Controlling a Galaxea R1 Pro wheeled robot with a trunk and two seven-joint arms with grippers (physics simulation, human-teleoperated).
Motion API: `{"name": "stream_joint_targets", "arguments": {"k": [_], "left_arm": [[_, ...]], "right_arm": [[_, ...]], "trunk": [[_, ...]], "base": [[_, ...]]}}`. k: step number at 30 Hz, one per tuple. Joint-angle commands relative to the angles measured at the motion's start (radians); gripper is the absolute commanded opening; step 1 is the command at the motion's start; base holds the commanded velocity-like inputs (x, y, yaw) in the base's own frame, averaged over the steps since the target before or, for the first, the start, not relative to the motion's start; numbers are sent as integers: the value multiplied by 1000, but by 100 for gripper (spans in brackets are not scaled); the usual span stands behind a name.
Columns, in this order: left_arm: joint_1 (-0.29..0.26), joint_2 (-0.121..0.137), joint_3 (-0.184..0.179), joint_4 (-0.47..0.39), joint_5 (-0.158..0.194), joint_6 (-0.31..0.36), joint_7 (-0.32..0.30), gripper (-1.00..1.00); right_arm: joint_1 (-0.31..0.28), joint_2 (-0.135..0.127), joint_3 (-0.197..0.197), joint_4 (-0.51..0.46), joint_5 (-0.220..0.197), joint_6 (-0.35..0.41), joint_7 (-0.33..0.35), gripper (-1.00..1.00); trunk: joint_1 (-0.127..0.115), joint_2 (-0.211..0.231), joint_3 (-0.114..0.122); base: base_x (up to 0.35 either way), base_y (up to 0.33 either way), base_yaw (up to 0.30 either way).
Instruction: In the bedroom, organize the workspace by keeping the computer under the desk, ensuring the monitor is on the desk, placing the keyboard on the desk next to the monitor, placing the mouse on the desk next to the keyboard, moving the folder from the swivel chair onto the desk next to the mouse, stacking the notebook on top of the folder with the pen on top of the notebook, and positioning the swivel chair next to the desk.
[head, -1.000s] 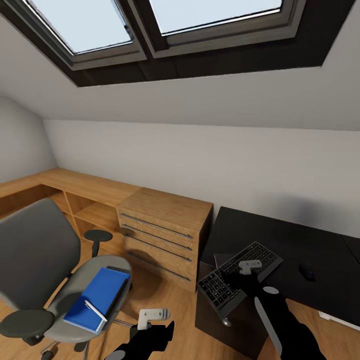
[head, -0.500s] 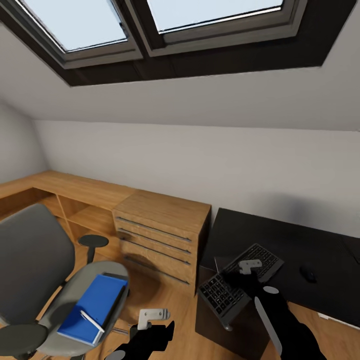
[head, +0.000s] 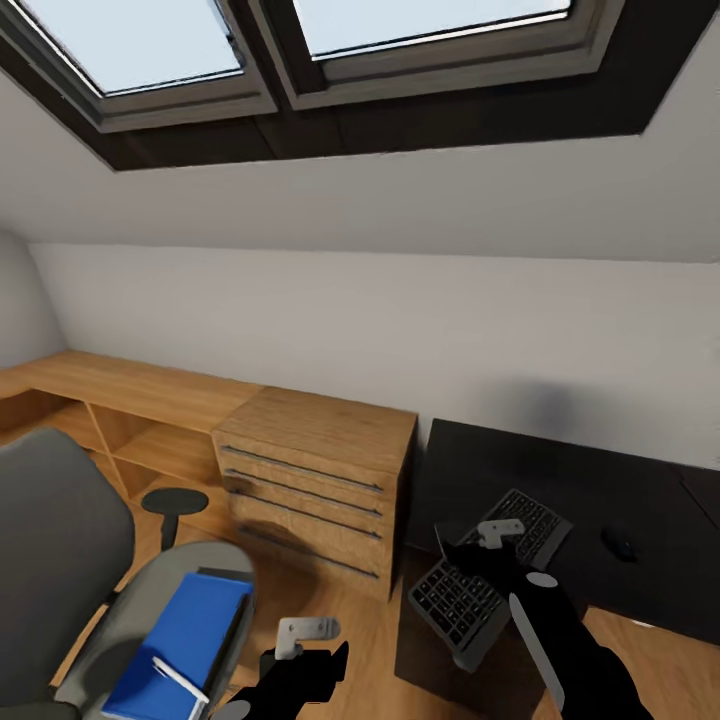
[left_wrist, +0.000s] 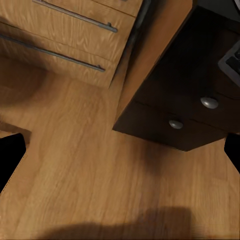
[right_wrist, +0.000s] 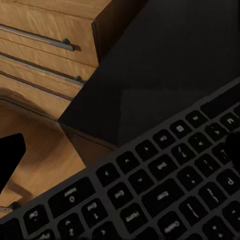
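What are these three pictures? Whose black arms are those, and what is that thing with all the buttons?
They are a robot's arms, drawn by a computer. The big picture is from a camera on its head, looking down. The other two come from cameras on its wrists.

The right gripper is open and empty above a flat black keyboard with greyish keys, tilted, half over the long black desk. The right wrist camera sees those keys up close. A small black oval mouse lies on the desk.

The left gripper holds nothing, its jaws open over the wooden floor.

On the grey padded swivel chair lies a thick bright blue folder with a slim white pen on it. Beside the desk is a light wooden chest of drawers.
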Motion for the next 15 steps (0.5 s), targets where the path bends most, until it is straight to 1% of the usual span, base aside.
{"name": "stream_joint_targets", "arguments": {"k": [1, 4, 6, 11, 15], "left_arm": [[0, 0, -1, -2, 11, 3, 9, 100], [0, 0, -1, -2, 11, 3, 9, 100], [0, 0, -1, -2, 11, 3, 9, 100], [0, 0, -1, -2, 11, 3, 9, 100], [0, 0, -1, -2, 11, 3, 9, 100]], "right_arm": [[-1, -1, 1, -1, -6, 6, -1, 100], [-1, -1, 1, -1, -6, 5, -1, 100], [-1, -1, 1, -1, -6, 6, -1, 100], [-1, -1, 1, -1, -6, 5, -1, 100], [-1, 0, 2, -1, -6, 4, -3, 100]], "trunk": [[0, -1, -1], [0, -1, 1], [0, -1, 1], [0, -1, 2], [0, -1, 2]], "base": [[129, 226, -264], [148, 232, -267], [140, 261, -191], [76, 283, -71], [13, 124, -12]]}}
